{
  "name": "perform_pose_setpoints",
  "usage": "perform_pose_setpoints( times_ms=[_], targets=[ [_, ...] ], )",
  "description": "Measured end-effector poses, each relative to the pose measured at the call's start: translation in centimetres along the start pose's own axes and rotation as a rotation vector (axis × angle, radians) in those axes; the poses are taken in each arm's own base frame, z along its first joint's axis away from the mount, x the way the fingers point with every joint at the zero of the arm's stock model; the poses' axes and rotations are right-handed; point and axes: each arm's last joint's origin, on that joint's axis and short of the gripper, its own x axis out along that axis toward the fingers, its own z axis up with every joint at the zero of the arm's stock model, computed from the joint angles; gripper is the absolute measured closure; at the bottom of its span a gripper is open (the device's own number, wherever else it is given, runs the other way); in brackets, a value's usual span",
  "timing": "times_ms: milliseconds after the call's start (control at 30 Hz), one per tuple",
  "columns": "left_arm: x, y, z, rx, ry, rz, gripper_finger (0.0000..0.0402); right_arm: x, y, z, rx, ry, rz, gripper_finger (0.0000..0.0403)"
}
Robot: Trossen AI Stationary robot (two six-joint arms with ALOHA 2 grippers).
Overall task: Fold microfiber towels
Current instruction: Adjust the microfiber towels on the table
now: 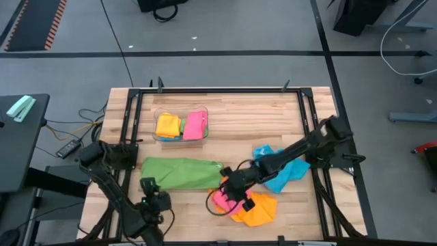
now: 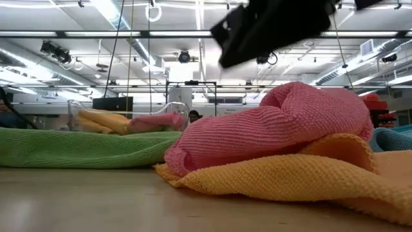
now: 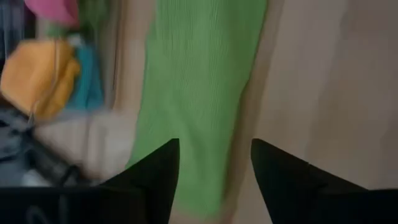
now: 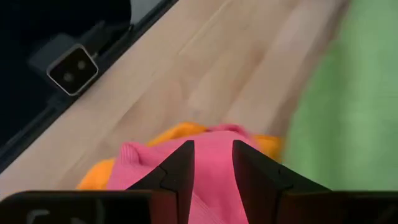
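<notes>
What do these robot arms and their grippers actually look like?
Both arms are black, slim jointed links with cables alongside. The left gripper ends in two dark, flat, wedge-shaped fingers; the right gripper has the same matte black pair. Faint white markings show on both.

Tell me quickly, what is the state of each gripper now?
Left gripper: open, holding nothing, above the green towel.
Right gripper: fingers narrowly apart over the pink towel; grip cannot be told.
</notes>
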Motion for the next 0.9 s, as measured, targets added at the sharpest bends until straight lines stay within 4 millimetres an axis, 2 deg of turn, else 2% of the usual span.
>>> perform_pose_setpoints(
  times_ms=[133, 267, 400, 467, 667, 900],
  targets=[
    [-0.7, -0.9, 0.7, -0.154, -0.202, -0.058, 0.0189, 2.8, 0.8, -1.2, 0.008, 0.026, 0.02, 0.0286],
    [-0.1, -2.1, 2.4, -0.249, -0.28, -0.145, 0.0202, 3.8, 1.5, -1.8, 0.029, 0.051, 0.031, 0.0286],
    [1.2, -2.8, 4.7, -0.354, -0.297, -0.202, 0.0217, 4.2, 2.0, -3.2, 0.045, 0.181, 0.053, 0.0286],
    [1.9, -2.9, 5.6, -0.397, -0.293, -0.221, 0.0222, 4.1, 2.0, -4.0, 0.057, 0.261, 0.054, 0.0286],
    [2.9, -2.3, 7.5, -0.478, -0.289, -0.238, 0.0229, 3.1, 1.0, -6.4, 0.093, 0.34, 0.037, 0.0286],
    [5.1, -1.4, 9.7, -0.501, -0.271, -0.194, 0.0225, -0.7, -2.0, -9.4, 0.183, 0.39, -0.041, 0.029]
  ],
)
